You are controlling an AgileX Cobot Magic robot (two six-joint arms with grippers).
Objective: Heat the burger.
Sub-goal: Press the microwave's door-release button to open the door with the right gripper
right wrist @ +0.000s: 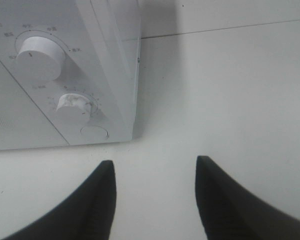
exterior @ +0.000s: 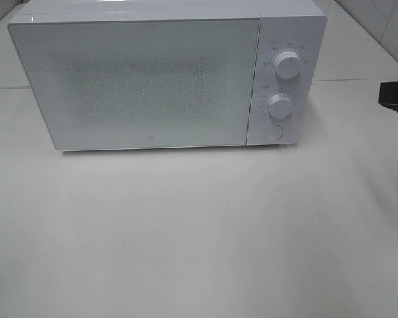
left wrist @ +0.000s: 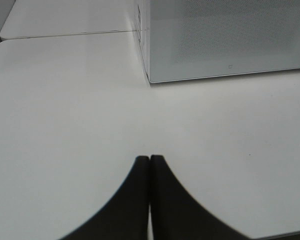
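Observation:
The burger is out of view in every frame. A white microwave point(exterior: 152, 79) stands at the back of the table with its door closed. My left gripper point(left wrist: 149, 160) is shut with its fingertips pressed together and nothing between them; it hovers over bare table, short of the microwave's point(left wrist: 225, 40) front left corner. My right gripper point(right wrist: 155, 167) is open and empty, over the table just off the microwave's point(right wrist: 65, 75) front right corner. In the exterior high view only a dark part of the right arm point(exterior: 395, 99) shows at the right edge.
The microwave's control panel carries an upper knob point(exterior: 288, 65), a lower knob point(exterior: 279, 105) and a round button point(exterior: 272, 132). The white table point(exterior: 199, 238) stretches in front of it. A seam between table tops runs behind the microwave point(right wrist: 230, 27).

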